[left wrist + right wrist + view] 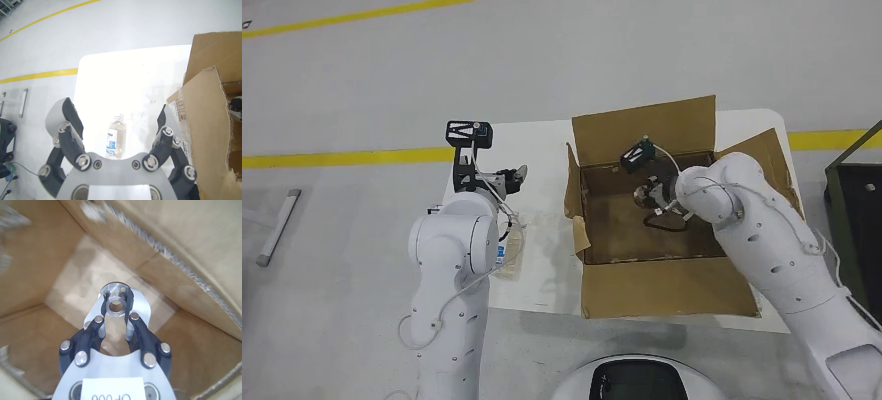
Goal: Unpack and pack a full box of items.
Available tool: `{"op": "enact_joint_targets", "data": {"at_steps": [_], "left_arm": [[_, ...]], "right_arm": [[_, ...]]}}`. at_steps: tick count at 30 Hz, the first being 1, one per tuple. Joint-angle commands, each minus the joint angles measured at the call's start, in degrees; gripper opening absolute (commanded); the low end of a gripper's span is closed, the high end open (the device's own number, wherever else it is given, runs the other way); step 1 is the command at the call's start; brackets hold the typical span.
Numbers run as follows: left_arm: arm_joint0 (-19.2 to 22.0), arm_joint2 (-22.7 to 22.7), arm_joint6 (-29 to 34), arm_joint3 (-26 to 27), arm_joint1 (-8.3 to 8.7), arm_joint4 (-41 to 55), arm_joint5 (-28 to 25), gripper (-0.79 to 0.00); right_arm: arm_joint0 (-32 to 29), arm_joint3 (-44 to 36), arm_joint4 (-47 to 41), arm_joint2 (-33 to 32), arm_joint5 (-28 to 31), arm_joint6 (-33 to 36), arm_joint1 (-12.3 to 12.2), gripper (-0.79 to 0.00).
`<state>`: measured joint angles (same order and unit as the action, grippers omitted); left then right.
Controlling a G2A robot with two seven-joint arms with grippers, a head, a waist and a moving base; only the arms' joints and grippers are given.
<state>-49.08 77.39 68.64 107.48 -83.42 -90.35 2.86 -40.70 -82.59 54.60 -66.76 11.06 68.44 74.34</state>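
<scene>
Steel, bright and machined, is sitting between the pads of the right claw (117, 300): a small flanged hub (113, 287) with a bored collar. The claw is clenching it across that collar, inside the box (34, 272); whether it is hanging clear of the cardboard floor I cannot tell. The part is looking dense for its bulk, fully rigid and smooth-skinned, so it is likely wanting a firm squeeze. The rubber pads are biting on the narrow collar while the wider flange is lying beyond them, which is probably helping to stop it sliding out. It is hardly fragile, though a drop could be denting the cardboard.

Outside the box, beside its torn flap (208, 113), a clear plastic bottle (116, 138) with a white and blue label is resting on the white tabletop (122, 75). The left claw (117, 109) is hanging over it, released, its jaws spread wide with nothing between them. The bottle is appearing light, thin-walled and a little yielding, with liquid inside that may be shifting its weight. The labelled middle is seeming the safest place to take hold, gently enough not to crush it
</scene>
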Motion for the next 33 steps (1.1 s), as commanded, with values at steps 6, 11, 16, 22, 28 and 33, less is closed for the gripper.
{"op": "enact_joint_targets", "data": {"at_steps": [6,11,16,22,28,33], "left_arm": [[0.00,0.00,0.00,0.00,0.00,0.00,0.00,0.000],[0.00,0.00,0.00,0.00,0.00,0.00,0.00,0.000],[0.00,0.00,0.00,0.00,0.00,0.00,0.00,0.000],[0.00,0.00,0.00,0.00,0.00,0.00,0.00,0.000],[0.00,0.00,0.00,0.00,0.00,0.00,0.00,0.000],[0.00,0.00,0.00,0.00,0.00,0.00,0.00,0.000]], "right_arm": [[-8.53,-3.56,-32.21,-12.99,8.61,-5.41,-1.28,-0.785],[-10.29,-0.52,-44.95,-15.08,12.49,-5.48,-1.65,-0.785],[-10.20,1.68,-49.11,-14.82,13.58,-5.20,-1.89,-0.785],[-10.20,1.68,-49.11,-14.82,13.58,-5.20,-1.89,-0.785],[-10.82,-0.73,-49.59,-15.48,13.72,-8.09,-2.03,-0.785],[-13.34,-4.90,-60.84,-21.77,16.58,-10.92,-2.86,-0.785]]}}
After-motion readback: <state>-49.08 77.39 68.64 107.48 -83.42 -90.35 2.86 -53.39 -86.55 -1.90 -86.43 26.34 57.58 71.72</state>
